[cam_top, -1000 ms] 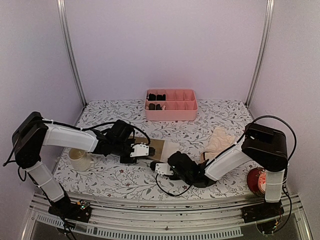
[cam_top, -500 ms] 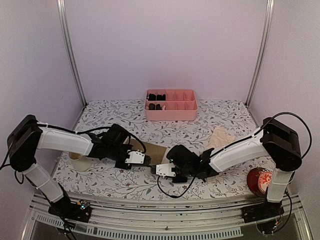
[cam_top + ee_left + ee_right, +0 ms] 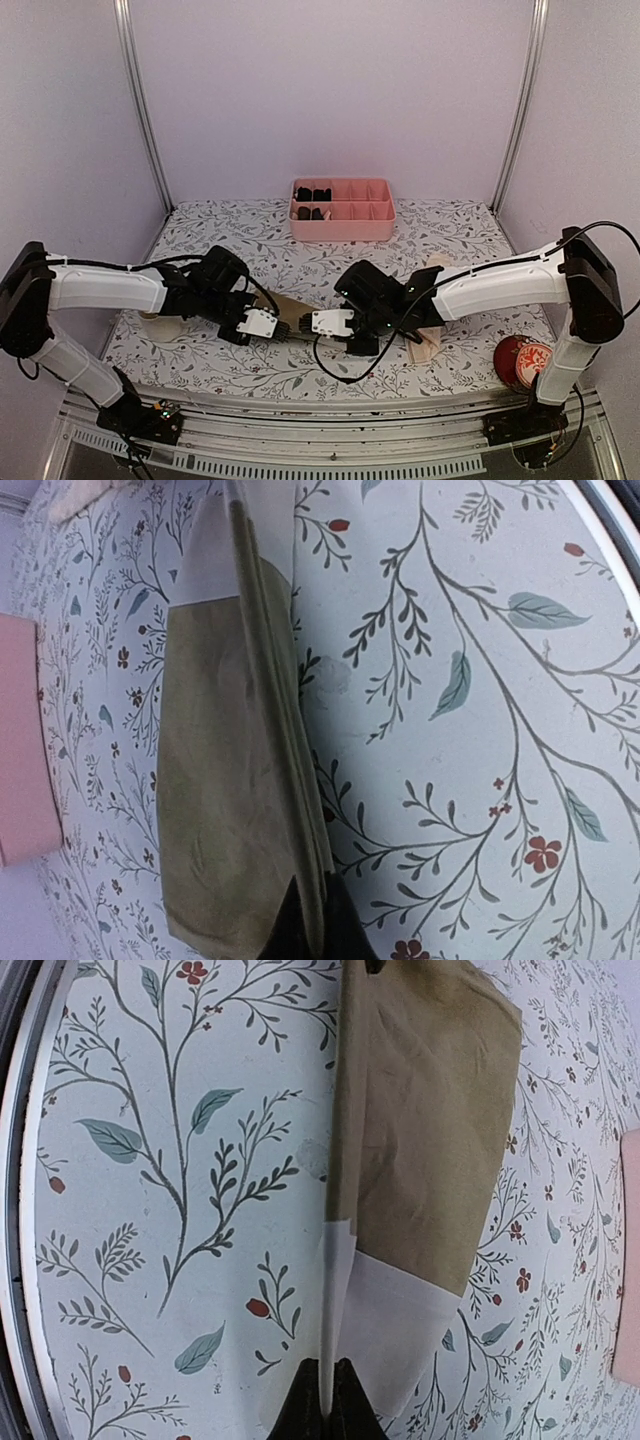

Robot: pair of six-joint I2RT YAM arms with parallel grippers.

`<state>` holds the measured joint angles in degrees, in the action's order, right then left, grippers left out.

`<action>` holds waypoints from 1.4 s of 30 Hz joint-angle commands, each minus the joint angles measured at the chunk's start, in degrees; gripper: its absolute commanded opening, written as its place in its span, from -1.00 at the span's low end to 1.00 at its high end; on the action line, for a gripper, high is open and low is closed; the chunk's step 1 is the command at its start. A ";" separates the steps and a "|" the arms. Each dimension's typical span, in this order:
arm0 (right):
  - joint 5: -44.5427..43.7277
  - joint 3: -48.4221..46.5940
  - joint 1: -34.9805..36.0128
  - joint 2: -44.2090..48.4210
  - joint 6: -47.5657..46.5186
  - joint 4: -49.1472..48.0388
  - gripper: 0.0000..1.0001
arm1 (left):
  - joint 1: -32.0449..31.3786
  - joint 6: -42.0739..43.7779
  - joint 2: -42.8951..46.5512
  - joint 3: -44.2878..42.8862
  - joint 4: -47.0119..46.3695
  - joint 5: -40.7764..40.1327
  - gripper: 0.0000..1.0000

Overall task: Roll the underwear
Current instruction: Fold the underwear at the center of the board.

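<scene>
On the floral-print bench (image 3: 450,225), the olive-brown underwear (image 3: 220,780) lies front-centre, its near edge raised. The left hand (image 3: 312,930) is clamped on the olive end and the right hand (image 3: 325,1405) on the cream end. Uneven pulling could slip the thin fabric free or skew the roll.

**Left arm** (image 3: 110,288) and **right arm** (image 3: 500,285): white link covers are joined by black joint housings, and black cables (image 3: 343,381) are looped alongside. **Left gripper** (image 3: 287,328) and **right gripper** (image 3: 304,322): white blocks are tipped with black fingers (image 3: 345,1405).
</scene>
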<state>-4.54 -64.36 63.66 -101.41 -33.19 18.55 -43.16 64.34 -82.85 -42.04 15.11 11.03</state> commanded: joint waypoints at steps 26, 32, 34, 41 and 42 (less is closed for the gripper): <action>-1.33 -4.10 -7.69 -8.12 4.48 6.44 -0.95 | 0.90 2.22 -18.06 -18.66 8.64 -6.17 -1.00; -3.50 -3.99 -8.51 -7.71 5.19 5.44 -0.95 | 0.88 1.80 -19.22 -20.58 8.79 -6.55 -1.00; -3.91 -4.02 -8.64 -7.50 5.30 5.16 -0.95 | 0.91 1.76 -19.20 -20.94 8.79 -6.51 -1.00; -6.42 -4.02 -9.82 -7.48 6.11 4.04 -0.94 | 1.01 1.24 -20.37 -22.47 8.62 -7.17 -0.98; -6.49 -3.91 -10.00 -7.61 6.24 3.89 -0.94 | 1.05 1.17 -20.72 -22.71 8.57 -7.37 -0.97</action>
<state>-8.19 -67.72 55.07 -108.49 -28.21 21.30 -42.78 66.15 -101.62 -63.18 21.98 5.78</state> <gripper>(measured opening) 0.031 0.022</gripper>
